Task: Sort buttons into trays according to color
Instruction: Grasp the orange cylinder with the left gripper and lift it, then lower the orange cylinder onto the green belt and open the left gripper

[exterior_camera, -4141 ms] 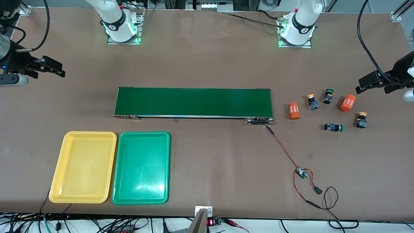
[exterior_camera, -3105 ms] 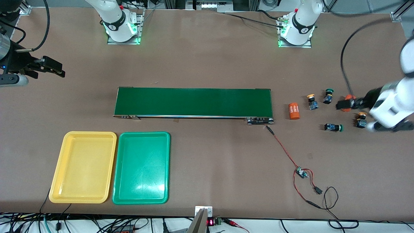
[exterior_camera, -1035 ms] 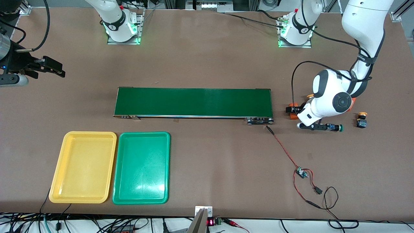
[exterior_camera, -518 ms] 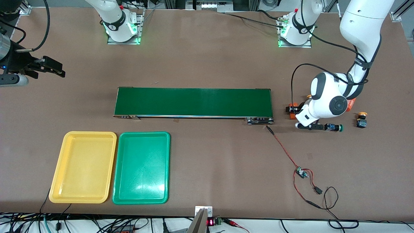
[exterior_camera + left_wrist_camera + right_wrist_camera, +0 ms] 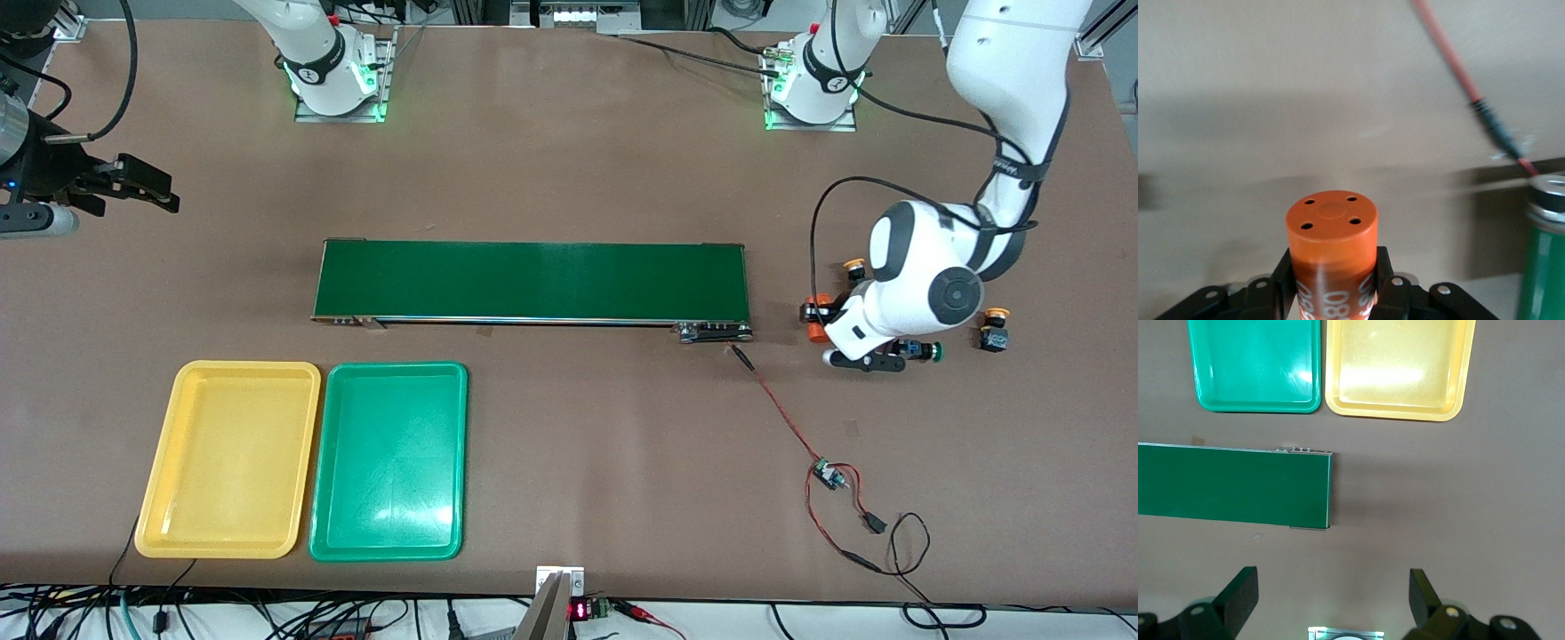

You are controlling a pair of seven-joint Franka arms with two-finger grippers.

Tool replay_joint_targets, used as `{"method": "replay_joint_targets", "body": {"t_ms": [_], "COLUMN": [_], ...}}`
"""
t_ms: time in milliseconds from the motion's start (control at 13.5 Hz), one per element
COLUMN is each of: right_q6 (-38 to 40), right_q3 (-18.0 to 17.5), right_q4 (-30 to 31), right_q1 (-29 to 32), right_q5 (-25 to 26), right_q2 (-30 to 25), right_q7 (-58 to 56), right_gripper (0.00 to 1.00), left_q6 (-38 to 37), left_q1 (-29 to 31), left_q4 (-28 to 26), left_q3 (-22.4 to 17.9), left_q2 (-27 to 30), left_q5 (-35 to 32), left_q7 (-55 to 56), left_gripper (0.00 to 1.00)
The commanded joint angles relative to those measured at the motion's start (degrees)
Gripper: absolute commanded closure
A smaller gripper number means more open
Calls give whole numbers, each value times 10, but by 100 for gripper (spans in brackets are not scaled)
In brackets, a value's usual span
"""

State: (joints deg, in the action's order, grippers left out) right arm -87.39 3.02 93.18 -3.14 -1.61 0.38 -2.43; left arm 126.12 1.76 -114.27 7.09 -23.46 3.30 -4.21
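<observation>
Left gripper [image 5: 1331, 297], as we see it, is clamped on an orange "4680" cylinder [image 5: 1331, 250], not a button; the green-capped button [image 5: 920, 351] lies at its four o'clock, the yellow-capped one [image 5: 994, 329] at three. Right gripper [image 5: 1331, 600] waits wide open, above bare table.

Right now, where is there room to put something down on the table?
Bare patches: between the conveyor belt and the arm bases, and between the green tray and the red wire. It is crowded at the left arm's end, around the buttons and the orange cylinder.
</observation>
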Motion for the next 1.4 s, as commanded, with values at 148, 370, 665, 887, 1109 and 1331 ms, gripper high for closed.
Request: {"method": "replay_joint_targets", "body": {"t_ms": [148, 370, 665, 887, 1109, 1331], "right_q6": [-3, -3, -3, -3, -3, -3], "right_q3": [-3, -3, -3, -3, -3, -3], "right_q4": [2, 1, 1, 1, 2, 2], "right_q1": [1, 1, 1, 1, 1, 1], "right_q5": [-4, -4, -4, -4, -4, -4], "right_q2": [-2, -2, -2, -2, -2, -2], "right_q7": [6, 6, 6, 6, 6, 6], "right_gripper": [0, 0, 0, 0, 0, 0], "left_q6": [-85, -173, -177, -132, -85, -49], "left_q1": [-2, -3, -4, -4, -7, -28], "left_q4": [-11, -5, -5, -7, -11, -25], "left_q3": [42, 119, 157, 172, 182, 199], "left_q2": [61, 76, 74, 69, 36, 22], "left_q5": [-6, -7, -32, -66, -68, -79], "left_q7": [-237, -244, -323, -433, -484, -485], "left_gripper": [100, 100, 100, 100, 100, 100]}}
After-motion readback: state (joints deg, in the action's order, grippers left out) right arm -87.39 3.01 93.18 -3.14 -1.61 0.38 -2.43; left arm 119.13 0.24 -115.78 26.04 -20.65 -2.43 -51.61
